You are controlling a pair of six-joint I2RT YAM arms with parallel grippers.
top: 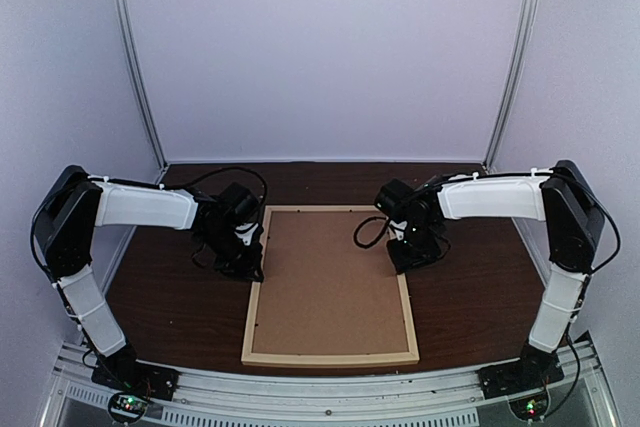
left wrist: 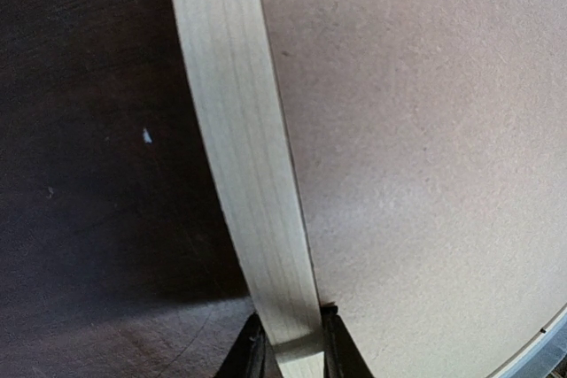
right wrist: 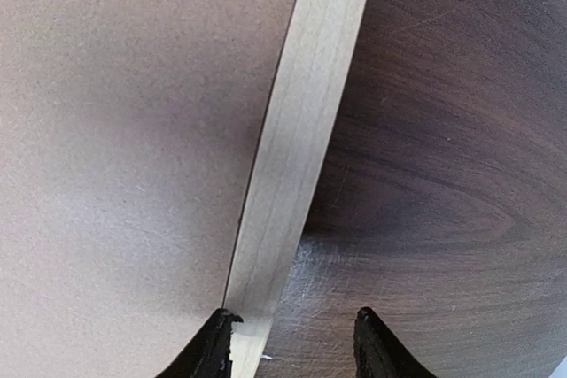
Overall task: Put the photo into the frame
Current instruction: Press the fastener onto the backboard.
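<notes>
The frame (top: 330, 358) of pale wood lies flat on the dark table, with a brown backing board (top: 330, 282) filling it. The photo is hidden or out of view. My left gripper (top: 250, 265) is at the frame's left strip (left wrist: 244, 157). In the left wrist view the left gripper (left wrist: 297, 343) is shut on that strip, one finger on each side. My right gripper (top: 405, 262) stands over the frame's right strip (right wrist: 297, 157). In the right wrist view the right gripper (right wrist: 292, 329) is open: one finger sits at the strip's inner edge, the other well clear over the table.
The dark wooden table (top: 480, 287) runs round the frame on all sides. Pale walls with metal corner posts (top: 135, 67) close the back and sides. A metal rail (top: 330, 392) carries both arm bases at the near edge.
</notes>
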